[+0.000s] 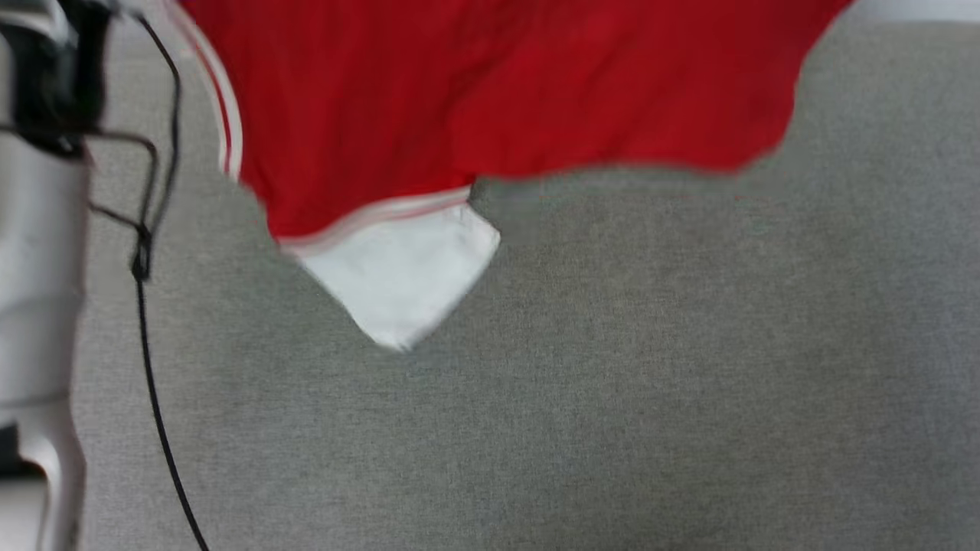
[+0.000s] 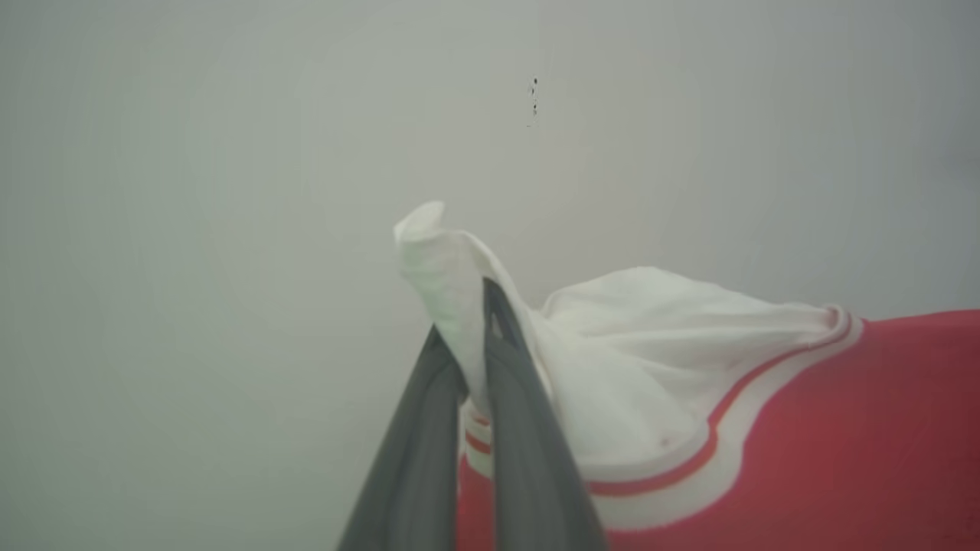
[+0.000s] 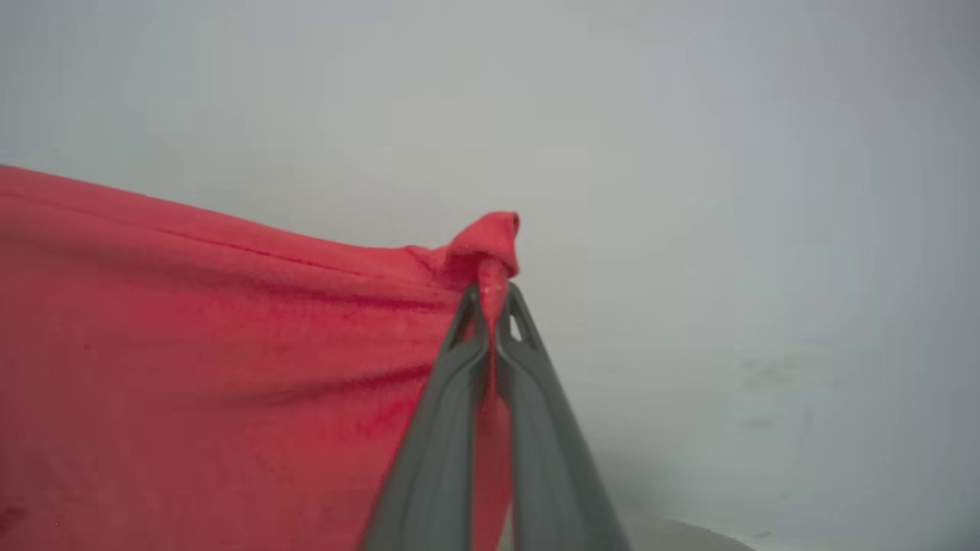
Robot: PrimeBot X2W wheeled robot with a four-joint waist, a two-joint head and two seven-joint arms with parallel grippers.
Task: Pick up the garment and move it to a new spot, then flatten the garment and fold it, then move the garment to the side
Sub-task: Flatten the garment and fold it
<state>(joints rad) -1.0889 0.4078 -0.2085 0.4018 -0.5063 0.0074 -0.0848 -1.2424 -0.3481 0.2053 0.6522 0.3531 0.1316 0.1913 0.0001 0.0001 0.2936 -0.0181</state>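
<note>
The garment [image 1: 490,92], red with a white sleeve [image 1: 402,283] and striped trim, hangs lifted above the grey surface across the top of the head view. In the left wrist view my left gripper [image 2: 468,337] is shut on a pinch of the white sleeve [image 2: 444,275], with the red body [image 2: 842,444] stretching to the right. In the right wrist view my right gripper [image 3: 490,302] is shut on a bunched red corner [image 3: 486,249], and the red cloth [image 3: 191,344] spreads to the left. Letters and number are hidden.
Grey fabric surface [image 1: 612,383] lies beneath the hanging cloth. My pale left forearm [image 1: 38,306] with a black cable [image 1: 153,383] stands at the left edge of the head view. A pale wall [image 2: 230,191] fills the background of both wrist views.
</note>
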